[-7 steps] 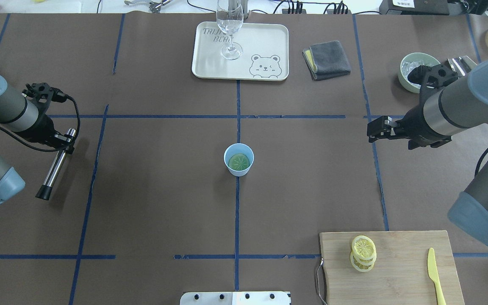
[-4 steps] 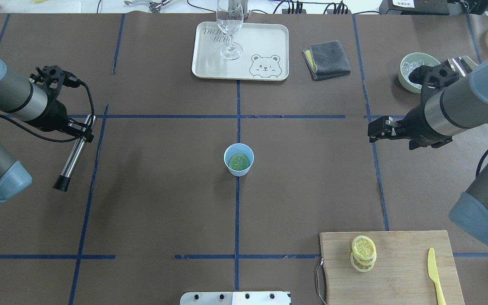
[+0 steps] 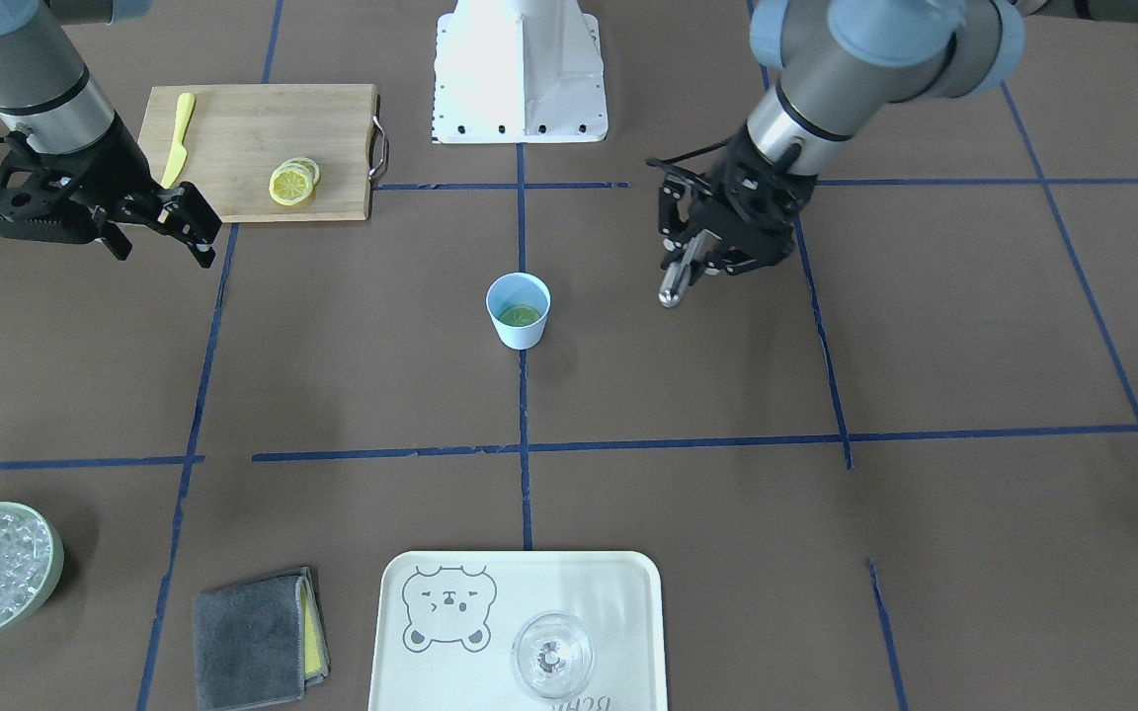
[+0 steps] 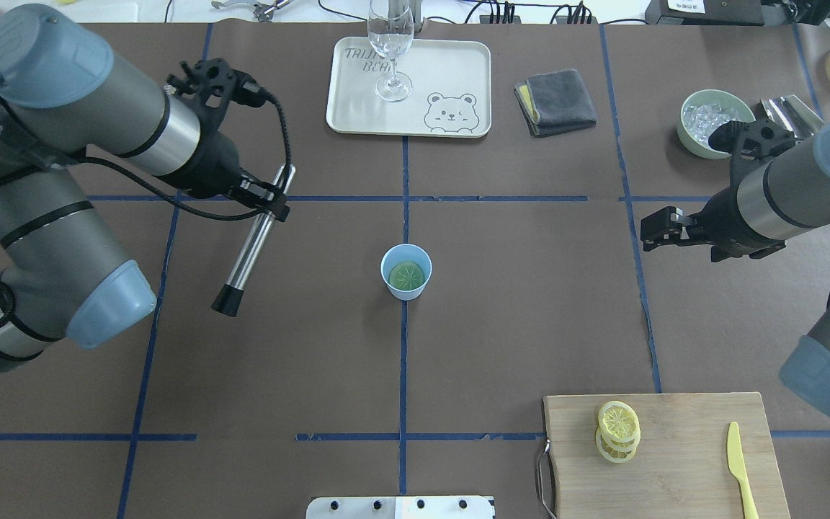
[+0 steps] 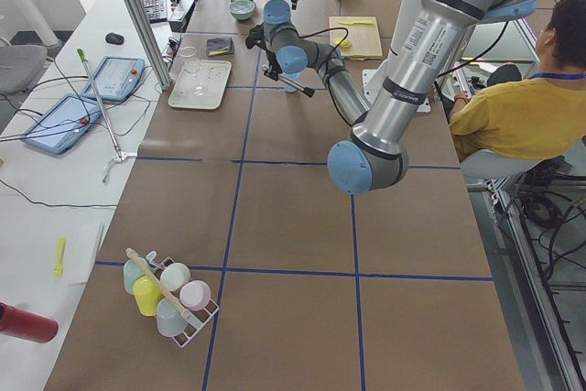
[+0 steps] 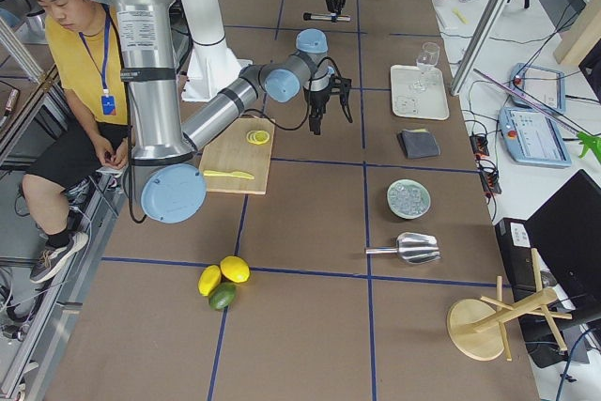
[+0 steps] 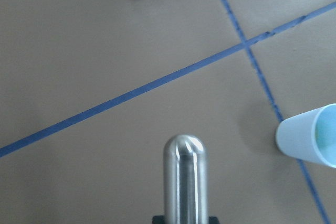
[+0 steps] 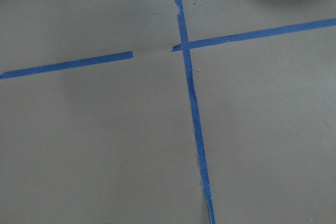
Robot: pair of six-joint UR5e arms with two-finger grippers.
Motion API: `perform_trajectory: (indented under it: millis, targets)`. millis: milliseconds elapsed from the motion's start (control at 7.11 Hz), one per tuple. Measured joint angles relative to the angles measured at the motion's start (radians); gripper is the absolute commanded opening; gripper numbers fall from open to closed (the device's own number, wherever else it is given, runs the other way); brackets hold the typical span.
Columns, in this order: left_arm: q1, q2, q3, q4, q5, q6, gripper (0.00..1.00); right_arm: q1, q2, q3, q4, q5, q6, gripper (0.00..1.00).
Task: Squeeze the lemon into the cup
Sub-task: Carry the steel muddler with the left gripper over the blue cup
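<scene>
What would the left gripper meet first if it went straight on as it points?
Probably the bare table, beside the cup: ahead of the left gripper, shut on a metal rod, its wrist view shows that surface and blue tape, with the cup and tray at the edges. Depth is unclear.

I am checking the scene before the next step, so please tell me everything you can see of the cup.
The cup is small, light blue, smooth-walled and tapered, wider at the rim, with no handle; it looks like plastic. It stands upright in the middle of the table, on a blue tape line. A lemon slice lies flat inside, looking greenish. Nothing else touches it.
</scene>
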Motion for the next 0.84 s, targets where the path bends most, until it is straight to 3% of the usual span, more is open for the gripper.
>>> perform_trajectory:
  millis: [281,422,844]
  targets:
    - [0.035,-0.063,-0.051,-0.049,0.015,-0.016,0.0,0.003,-0.054,-0.012,0.068,0.0,-0.022,1.0]
    - [0.062,-0.066,-0.046,-0.168,0.07,-0.033,0.0,0.005,-0.065,-0.016,0.085,0.001,-0.024,1.0]
    - [0.211,-0.037,0.023,-0.603,0.45,-0.041,0.0,0.019,-0.07,-0.027,0.095,0.016,-0.026,1.0]
